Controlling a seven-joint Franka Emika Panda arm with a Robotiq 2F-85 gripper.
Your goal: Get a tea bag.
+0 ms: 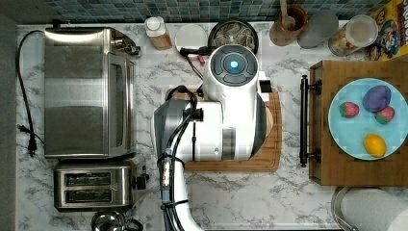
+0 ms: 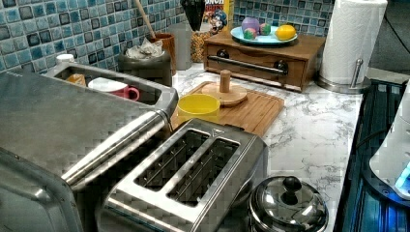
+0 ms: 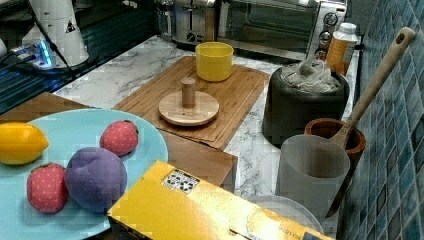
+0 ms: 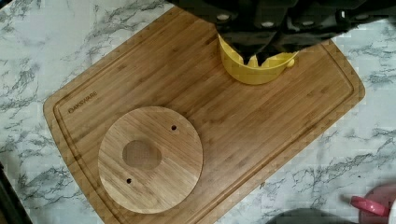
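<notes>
The gripper hung over the cutting board by the yellow cup; its jaws were nearly closed. Tea bags sat piled in the dark bowl behind the board.

A dark round container stands on the marble counter, filled with pale tea bags. Just beside it lies a wooden board bearing a round wooden lid, knob upright, and a yellow cup. A blue plate holds toy fruit. A wooden spoon leans in a wooden pot.
</notes>
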